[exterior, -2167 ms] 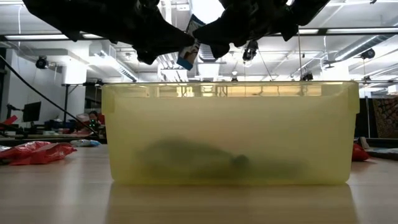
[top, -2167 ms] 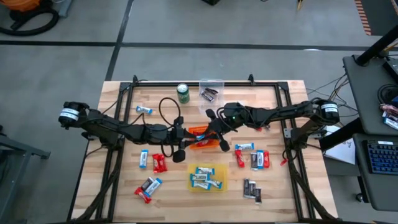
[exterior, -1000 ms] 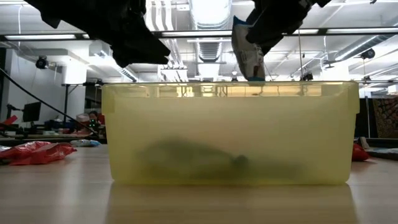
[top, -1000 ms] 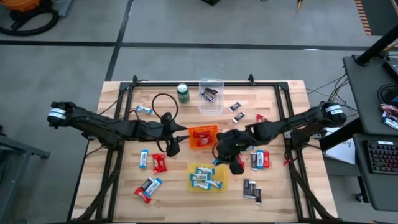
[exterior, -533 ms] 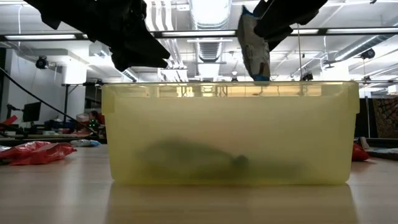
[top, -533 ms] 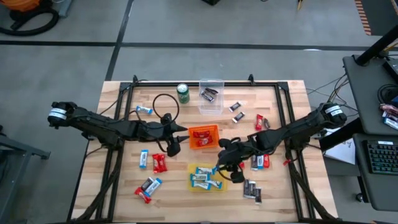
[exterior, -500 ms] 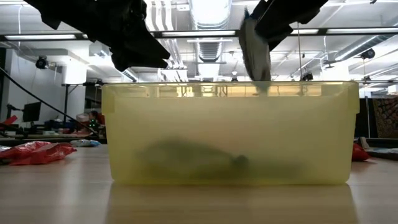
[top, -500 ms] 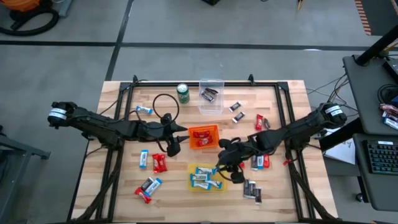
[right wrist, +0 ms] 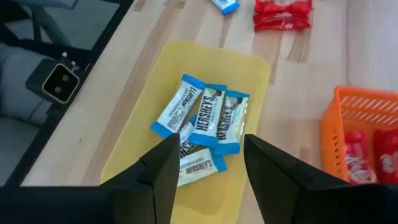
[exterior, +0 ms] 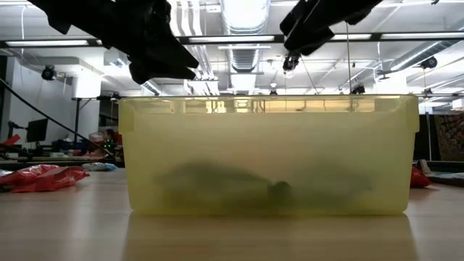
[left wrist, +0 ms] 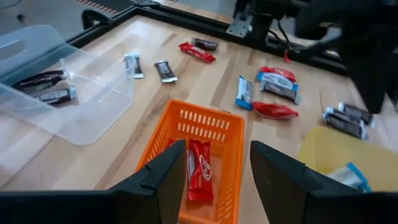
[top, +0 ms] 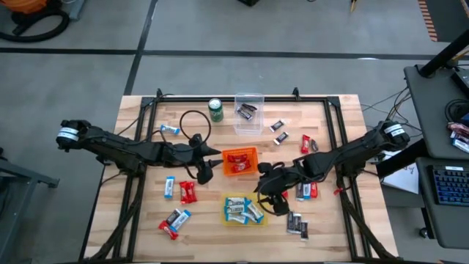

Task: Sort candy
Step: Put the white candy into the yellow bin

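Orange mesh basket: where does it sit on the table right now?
In the high view the orange mesh basket sits mid-table between both arms, just behind the yellow plastic bin and in front of the clear plastic bin.

1. The place was a robotics lab or workshop with an industrial ceiling: exposed ducts and strip lights (exterior: 246, 38) filled the top of the low view.
2. The wooden table (top: 146, 235) stood on a grey concrete floor (top: 220, 29) marked with dark lines.
3. At the right edge of the high view sat a desk with a keyboard (top: 448, 183).
4. A black hose (top: 29, 7) lay upper left.
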`<action>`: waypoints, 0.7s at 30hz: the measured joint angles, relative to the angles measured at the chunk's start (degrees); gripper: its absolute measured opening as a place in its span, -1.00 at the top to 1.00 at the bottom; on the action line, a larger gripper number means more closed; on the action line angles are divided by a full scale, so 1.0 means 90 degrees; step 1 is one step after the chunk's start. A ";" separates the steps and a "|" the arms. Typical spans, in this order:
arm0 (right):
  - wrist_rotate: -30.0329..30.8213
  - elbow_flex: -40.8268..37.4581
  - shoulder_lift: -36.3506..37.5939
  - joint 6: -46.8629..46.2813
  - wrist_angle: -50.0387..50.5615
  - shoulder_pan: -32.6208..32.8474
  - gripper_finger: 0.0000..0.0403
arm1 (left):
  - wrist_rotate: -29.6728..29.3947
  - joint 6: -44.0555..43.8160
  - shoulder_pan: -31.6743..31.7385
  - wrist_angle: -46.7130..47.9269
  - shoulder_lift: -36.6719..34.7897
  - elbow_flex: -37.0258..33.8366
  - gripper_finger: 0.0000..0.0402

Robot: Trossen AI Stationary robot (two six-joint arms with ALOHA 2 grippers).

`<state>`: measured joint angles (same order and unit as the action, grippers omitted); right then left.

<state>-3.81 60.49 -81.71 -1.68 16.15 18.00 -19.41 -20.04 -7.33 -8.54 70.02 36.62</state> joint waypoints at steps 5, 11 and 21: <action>-0.0004 0.0019 0.0235 0.0635 0.0150 -0.0128 0.20 | -0.0268 -0.0406 0.0033 0.0005 0.0000 0.0000 0.20; -0.0082 -0.0016 0.0600 0.1142 0.0417 -0.0485 0.23 | -0.0272 -0.0453 0.0245 0.0040 0.0000 0.0025 0.21; -0.1070 -0.0767 0.1228 0.1231 -0.0015 -0.1287 0.25 | -0.0286 -0.0283 0.0872 0.0724 0.0002 0.0216 0.34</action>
<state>-13.45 53.59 -70.66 9.41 16.02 6.41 -21.98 -22.59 0.51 -2.02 70.04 38.57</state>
